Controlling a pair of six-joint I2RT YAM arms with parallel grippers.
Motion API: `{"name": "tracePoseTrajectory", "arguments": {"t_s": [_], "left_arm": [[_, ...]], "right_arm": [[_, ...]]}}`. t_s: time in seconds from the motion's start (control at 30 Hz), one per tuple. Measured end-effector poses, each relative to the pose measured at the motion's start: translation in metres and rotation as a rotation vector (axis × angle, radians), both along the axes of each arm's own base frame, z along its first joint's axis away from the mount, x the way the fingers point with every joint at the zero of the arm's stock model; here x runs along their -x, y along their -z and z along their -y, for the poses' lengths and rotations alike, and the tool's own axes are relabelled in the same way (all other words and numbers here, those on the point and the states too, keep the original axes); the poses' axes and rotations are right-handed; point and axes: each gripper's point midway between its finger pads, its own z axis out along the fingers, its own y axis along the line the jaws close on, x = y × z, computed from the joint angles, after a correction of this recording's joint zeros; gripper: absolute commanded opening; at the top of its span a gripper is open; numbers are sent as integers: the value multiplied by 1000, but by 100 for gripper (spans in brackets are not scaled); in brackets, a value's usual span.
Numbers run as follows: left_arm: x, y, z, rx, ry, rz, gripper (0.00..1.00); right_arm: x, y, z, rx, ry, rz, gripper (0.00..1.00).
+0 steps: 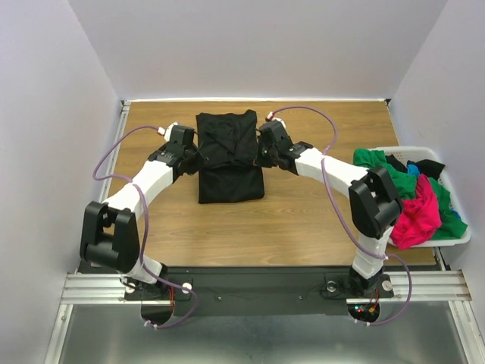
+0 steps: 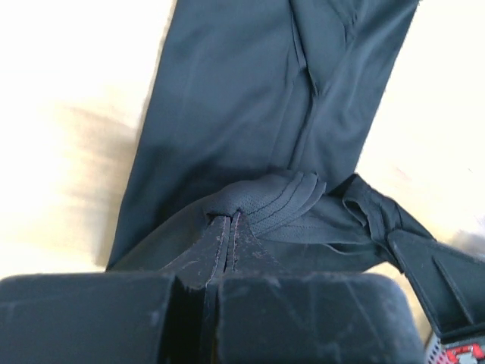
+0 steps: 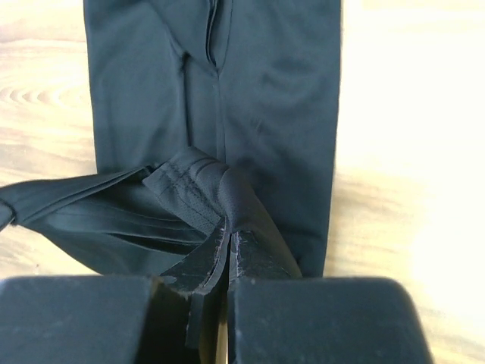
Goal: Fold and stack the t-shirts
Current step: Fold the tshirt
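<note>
Fingers of left gripper (image 2: 227,224) and right gripper (image 3: 229,233) are clamped on bunched edges of black t-shirt (image 1: 229,171), on opposite sides, mid-table (image 1: 303,220), likely to lift evenly for a fold. Other t-shirts (image 1: 413,201) are heaped in basket (image 1: 453,196).

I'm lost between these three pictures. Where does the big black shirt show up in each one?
Top external: the black t-shirt lies flat in the middle of the picture's upper half.
Left wrist: it fills the upper middle, with a fold pinched in the left gripper.
Right wrist: it fills the upper middle, with a fold pinched in the right gripper.
Shared landmark: the wooden table showing around the shirt.
</note>
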Motion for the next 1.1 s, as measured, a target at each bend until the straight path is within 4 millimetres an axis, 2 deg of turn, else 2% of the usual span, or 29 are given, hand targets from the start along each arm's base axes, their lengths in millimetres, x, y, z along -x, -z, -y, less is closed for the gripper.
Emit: {"name": "tracePoseTrajectory", "arguments": {"t_s": [0.1,0.3,0.6,0.77,0.83,0.87,0.9,0.93,1.0,1.03,1.1], "left_arm": [[-17,2,0,-17,4,2,0],[-41,21,-3,-41,3,-37,0],[-72,44,-8,-56,-21,-74,0],[-83,54,-11,-65,-27,-87,0],[-86,59,-13,-67,-29,-96,0],[-87,60,-14,-67,-29,-100,3],[-88,61,-14,-65,-28,-102,14],[-90,62,-15,-64,-28,-104,40],[-92,62,-15,-65,-21,-108,69],[-94,60,-15,-71,-11,-109,91],[-98,55,-14,-69,-5,-98,98]], "right_arm": [[-13,5,0,10,0,0,0],[-36,17,-2,14,-11,-9,0],[-66,42,1,32,10,-27,1],[-77,46,1,36,14,-21,1],[-81,48,1,41,12,-17,4],[-83,49,1,43,11,-15,7],[-84,50,1,45,10,-14,19],[-86,51,1,46,10,-14,29],[-88,52,3,52,5,-13,60],[-89,52,4,51,7,-13,65],[-90,52,5,55,1,-9,75]]}}
